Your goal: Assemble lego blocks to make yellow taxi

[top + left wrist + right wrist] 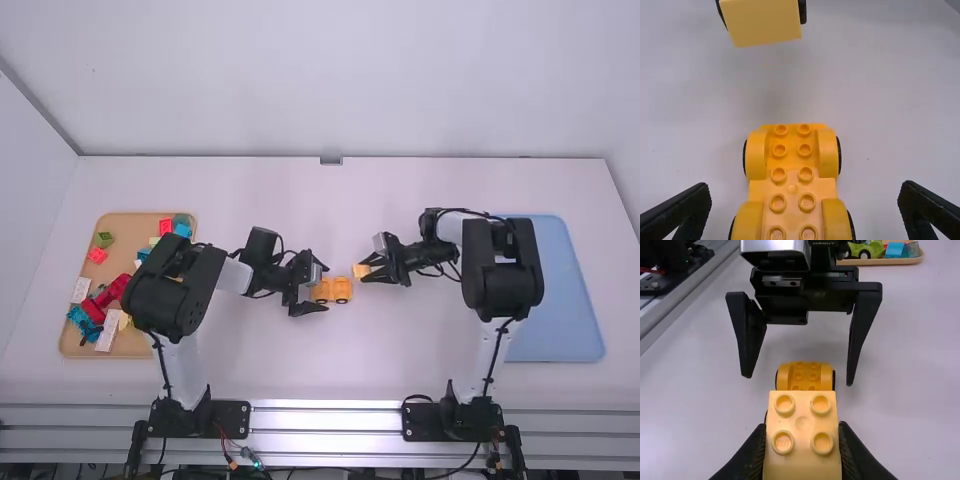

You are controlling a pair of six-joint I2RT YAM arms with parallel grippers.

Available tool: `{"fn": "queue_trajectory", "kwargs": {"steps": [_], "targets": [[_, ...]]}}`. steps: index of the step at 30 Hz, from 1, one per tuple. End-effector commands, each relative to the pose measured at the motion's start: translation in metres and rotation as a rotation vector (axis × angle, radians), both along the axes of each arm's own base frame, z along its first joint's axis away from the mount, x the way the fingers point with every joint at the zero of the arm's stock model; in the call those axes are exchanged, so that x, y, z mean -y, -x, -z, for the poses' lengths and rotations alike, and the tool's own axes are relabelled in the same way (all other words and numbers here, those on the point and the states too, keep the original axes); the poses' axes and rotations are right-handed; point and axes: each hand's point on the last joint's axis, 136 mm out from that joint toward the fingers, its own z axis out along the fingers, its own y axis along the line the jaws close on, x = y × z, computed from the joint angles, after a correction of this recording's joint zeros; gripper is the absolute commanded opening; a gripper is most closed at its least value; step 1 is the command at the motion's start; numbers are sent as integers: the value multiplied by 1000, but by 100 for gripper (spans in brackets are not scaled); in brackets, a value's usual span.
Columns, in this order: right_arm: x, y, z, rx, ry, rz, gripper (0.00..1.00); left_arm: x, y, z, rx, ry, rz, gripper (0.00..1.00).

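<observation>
Yellow taxi base (341, 290) sits upright on the white table (400, 360), its studs facing up and its wheels tucked under rounded yellow arches. My left gripper (324, 288) is at the base's left end, spread wide, with nothing between its fingers but open room around the base: one finger stands off each long side of it, and neither touches. My right gripper (362, 271) is narrowed onto a yellow block (802, 417), holding it by two opposite sides near the base's right end and a little toward the far side of the table. The block is apart from the base; four round studs show on it in my right wrist view, and a smooth face in my left wrist view. Well to the left of the base, past my left arm (180, 290), lies a wooden tray (125, 222) with a green block (104, 240), a red piece (113, 290), a blue piece (84, 321), white blocks (108, 331) and more. Well to the right of the base, partly behind my right arm (502, 275), lies a blue tray (565, 300).
</observation>
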Motion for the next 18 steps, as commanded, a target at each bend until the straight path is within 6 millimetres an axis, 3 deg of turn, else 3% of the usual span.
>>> {"fn": "queue_trajectory", "kwargs": {"steps": [1,4,6,9,14,18], "targets": [[-4,-7,-20,71,-16,-4,0,0,7,4,-22,18,22,99],[-6,-17,-27,73,28,29,0,1,8,5,-16,17,29,99],[-9,-33,-26,46,138,98,0,0,8,5,-18,17,26,99],[-14,-42,-23,54,263,165,0,2,9,5,-17,17,31,99],[-33,-19,-31,152,269,146,0,2,9,5,-20,15,30,99],[-40,-4,-23,137,257,175,0,2,9,5,-19,14,32,99]]}}
